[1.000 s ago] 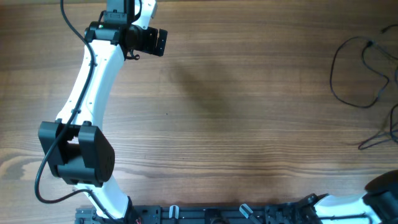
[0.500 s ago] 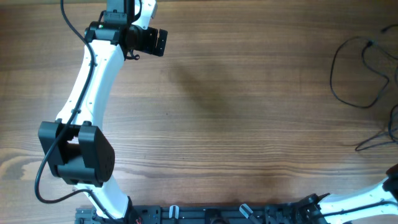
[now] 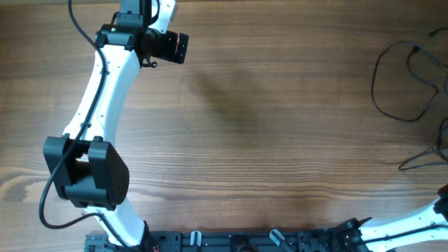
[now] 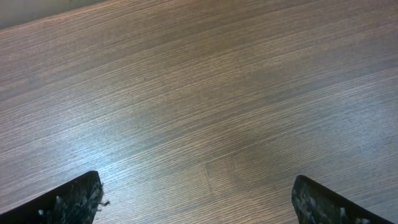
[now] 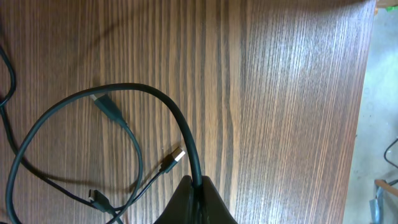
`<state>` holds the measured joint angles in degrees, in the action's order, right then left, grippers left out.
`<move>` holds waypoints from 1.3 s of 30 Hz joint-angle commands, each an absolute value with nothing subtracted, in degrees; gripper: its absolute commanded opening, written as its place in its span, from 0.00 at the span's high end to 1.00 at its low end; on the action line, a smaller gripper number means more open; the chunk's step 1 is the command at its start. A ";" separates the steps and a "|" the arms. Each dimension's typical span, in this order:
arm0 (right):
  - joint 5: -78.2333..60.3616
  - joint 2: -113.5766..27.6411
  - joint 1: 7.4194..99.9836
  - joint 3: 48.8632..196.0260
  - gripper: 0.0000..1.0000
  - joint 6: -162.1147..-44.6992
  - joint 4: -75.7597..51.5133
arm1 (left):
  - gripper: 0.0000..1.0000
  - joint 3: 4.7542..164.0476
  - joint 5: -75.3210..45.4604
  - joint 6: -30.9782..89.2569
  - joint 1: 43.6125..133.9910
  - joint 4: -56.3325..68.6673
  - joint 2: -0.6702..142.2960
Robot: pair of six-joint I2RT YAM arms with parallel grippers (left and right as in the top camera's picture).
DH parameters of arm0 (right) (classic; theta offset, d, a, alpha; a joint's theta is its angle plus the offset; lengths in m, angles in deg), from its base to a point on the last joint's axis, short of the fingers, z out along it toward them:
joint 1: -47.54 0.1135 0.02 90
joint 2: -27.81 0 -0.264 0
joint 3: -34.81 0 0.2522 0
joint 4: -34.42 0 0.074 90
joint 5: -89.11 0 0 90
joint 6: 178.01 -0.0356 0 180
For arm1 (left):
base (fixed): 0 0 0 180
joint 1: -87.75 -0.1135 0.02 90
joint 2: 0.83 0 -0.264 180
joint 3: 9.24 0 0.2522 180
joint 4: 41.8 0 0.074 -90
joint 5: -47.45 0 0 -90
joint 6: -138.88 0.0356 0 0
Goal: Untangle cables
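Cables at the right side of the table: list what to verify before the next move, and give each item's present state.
1. Right gripper shut on the held cable: ok.
2. Held cable clear of the others: not ok. Thinner strands lie inside its loop.
3. Silvery plug apart from the right gripper: ok, though it lies close.
4. Left gripper open and holding nothing, over bare table: ok.
5. All cables visible in the overhead view: not ok. They run off the right edge.
6. Strands knotted or only overlapping: cannot tell.
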<state>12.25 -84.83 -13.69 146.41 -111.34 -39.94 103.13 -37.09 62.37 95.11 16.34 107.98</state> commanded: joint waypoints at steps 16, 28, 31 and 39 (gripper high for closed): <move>14.53 -85.25 -14.07 146.04 0.95 -112.22 -40.61 | 0.00 103.00 -36.68 63.71 95.00 16.39 107.81; 14.51 -85.25 -14.07 146.04 0.93 -112.24 -40.70 | 0.00 103.00 -36.68 63.71 95.00 16.41 107.81; 14.51 -85.25 -14.07 146.04 0.93 -112.24 -40.68 | 0.00 103.00 -37.14 63.68 95.00 16.41 107.81; 14.53 -85.25 -14.07 146.04 0.87 -112.43 -40.74 | 0.00 103.00 -37.51 63.68 95.00 16.58 107.81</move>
